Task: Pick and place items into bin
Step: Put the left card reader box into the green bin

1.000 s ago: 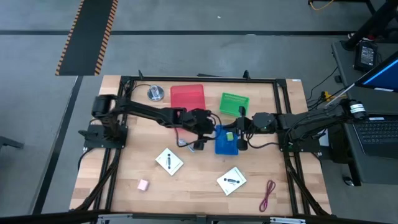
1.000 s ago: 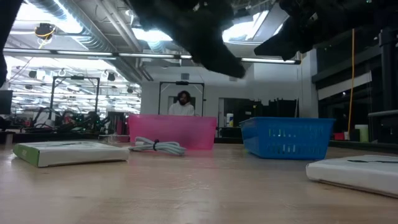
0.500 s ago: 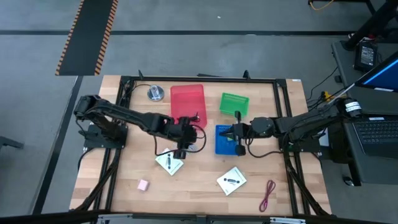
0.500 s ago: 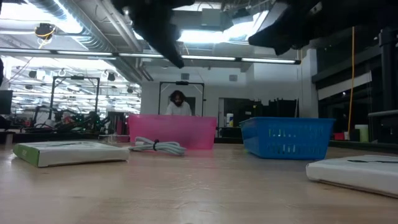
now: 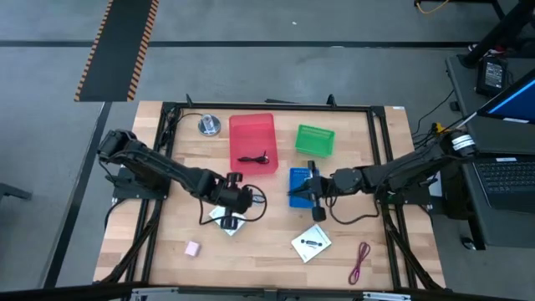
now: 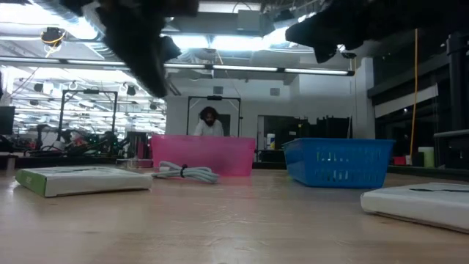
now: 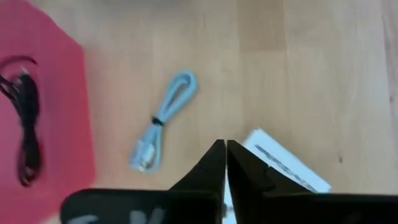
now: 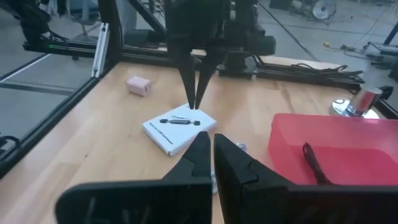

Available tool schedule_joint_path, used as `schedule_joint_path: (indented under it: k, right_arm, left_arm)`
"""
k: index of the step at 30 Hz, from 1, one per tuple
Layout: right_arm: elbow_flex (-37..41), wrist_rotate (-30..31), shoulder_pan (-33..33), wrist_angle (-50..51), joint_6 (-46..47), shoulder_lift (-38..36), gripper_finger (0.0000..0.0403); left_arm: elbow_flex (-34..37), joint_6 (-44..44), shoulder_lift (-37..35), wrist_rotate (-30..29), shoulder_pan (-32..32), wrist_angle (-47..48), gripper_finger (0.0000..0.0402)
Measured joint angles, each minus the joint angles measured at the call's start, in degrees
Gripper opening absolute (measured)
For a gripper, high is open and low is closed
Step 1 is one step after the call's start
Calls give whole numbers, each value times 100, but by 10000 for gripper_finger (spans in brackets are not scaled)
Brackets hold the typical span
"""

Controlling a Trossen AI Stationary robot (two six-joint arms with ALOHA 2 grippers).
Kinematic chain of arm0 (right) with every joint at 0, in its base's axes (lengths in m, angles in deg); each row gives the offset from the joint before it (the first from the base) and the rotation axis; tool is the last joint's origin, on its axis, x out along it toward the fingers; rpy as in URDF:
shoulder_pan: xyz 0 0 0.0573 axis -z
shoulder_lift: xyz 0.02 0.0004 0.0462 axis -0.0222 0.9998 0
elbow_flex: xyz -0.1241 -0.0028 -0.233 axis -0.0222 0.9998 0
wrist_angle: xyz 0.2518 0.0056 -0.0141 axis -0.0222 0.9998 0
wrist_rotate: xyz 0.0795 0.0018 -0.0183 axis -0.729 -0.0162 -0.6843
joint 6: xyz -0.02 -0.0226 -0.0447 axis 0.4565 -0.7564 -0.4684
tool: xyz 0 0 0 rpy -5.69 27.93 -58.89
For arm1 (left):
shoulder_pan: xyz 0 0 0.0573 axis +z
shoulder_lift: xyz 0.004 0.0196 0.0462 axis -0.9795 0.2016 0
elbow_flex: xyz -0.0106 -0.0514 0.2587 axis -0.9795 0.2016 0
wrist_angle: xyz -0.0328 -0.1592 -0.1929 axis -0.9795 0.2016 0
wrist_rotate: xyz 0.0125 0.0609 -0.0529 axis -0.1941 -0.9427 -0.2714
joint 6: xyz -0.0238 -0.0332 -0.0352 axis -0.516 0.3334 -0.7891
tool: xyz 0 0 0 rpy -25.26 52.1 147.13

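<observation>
My left gripper [image 5: 229,206] is shut and points down over a white card with a black mark [image 5: 224,220] [image 7: 283,167], well above it in the low view. A silvery-blue cord [image 7: 163,122] lies on the table just beyond. My right gripper [image 5: 306,194] is shut with nothing in it, at the left side of the blue bin [image 5: 303,177]. A second white card [image 5: 311,243], a pink cube [image 5: 192,248] and a dark red cord [image 5: 361,262] lie flat near the front edge.
A red bin [image 5: 252,142] holding a black cord [image 5: 255,158] and a green bin [image 5: 315,140] stand at the back. A round silver disc [image 5: 209,125] sits at the back left. A person [image 6: 209,121] stands in the room beyond the table.
My left gripper has travelled from beside the blue bin toward the table's left and near edges and now stands over the white card. My right gripper has shifted a little toward the near edge along the blue bin.
</observation>
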Motion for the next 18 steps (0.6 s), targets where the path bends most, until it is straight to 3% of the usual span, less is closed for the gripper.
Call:
schedule_joint_path:
  k: [12, 18]
  right_arm:
    - [-1773, 4, -108, 1221, -486, 1404, 1]
    - [-2628, 6, -108, 1658, -898, 2089, 1]
  left_arm:
    - [222, -1073, -83, -235, -909, 212, 2]
    - [222, -1948, -91, -511, -1182, 947, 1]
